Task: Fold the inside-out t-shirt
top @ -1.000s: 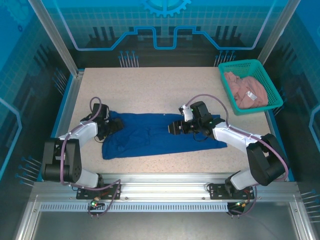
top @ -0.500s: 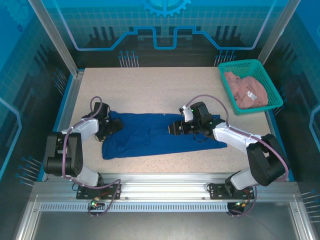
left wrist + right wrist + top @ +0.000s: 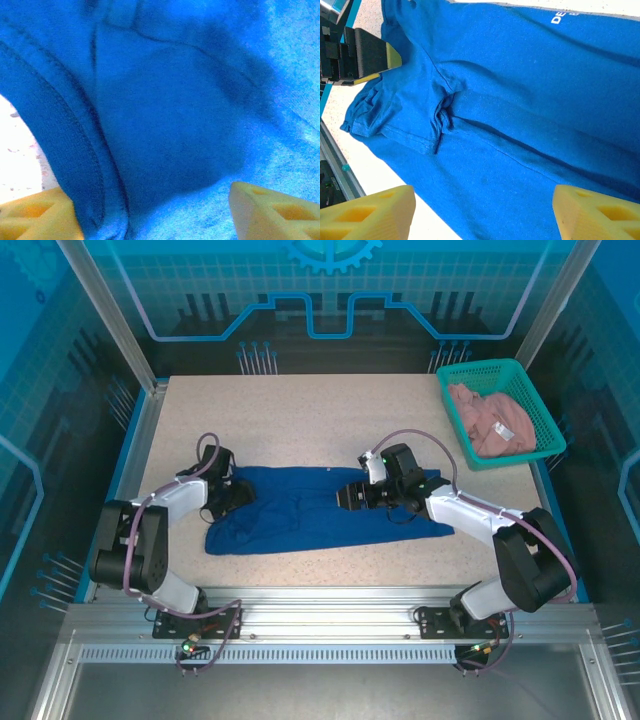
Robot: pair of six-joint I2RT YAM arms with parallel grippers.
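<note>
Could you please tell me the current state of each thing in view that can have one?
t-shirt: rumpled long strip on the table, not neatly folded.
left claw: open over the shirt's hemmed edge.
right claw: open above the shirt, empty.
basket: upright, far right corner.
pinkish garment: crumpled in the basket.

The top camera looks down on the whole table [image 3: 300,410] from above its near edge. Both wrist cameras face the blue shirt [image 3: 300,515] closely; all views share it.
</note>
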